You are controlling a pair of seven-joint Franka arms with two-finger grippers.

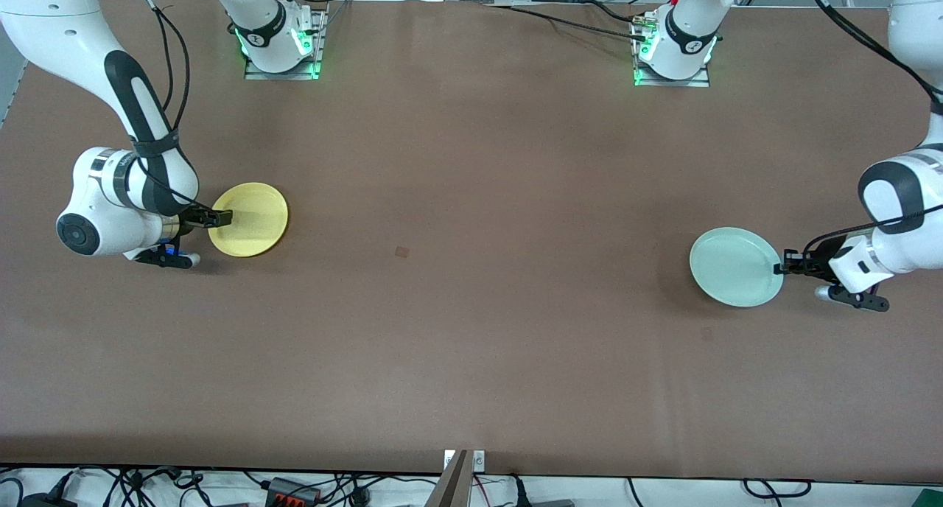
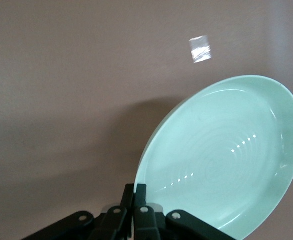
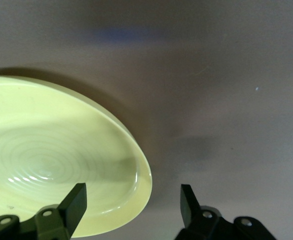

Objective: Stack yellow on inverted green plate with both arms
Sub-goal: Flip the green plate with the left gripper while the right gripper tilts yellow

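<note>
1. While the yellow plate (image 1: pixel 249 219) lies on the brown surface (image 1: pixel 471 271) toward the right arm's end, you have the right end effector (image 1: pixel 221 217) at its rim, fingers (image 3: pixel 72 206) spread wide, one over the plate's inside and the other off its edge, gripping nothing.
2. Your right wrist view shows the yellow plate (image 3: pixel 56 155) right side up and holding nothing.
3. The green plate (image 1: pixel 735 266) sits toward the left arm's end, well apart from the yellow one.
4. Your left end effector (image 1: pixel 782 268) is closed on the green plate's rim; the left wrist view shows the plate (image 2: pixel 221 160) tilted off the surface, hollow side facing the camera, nothing in it.
</note>
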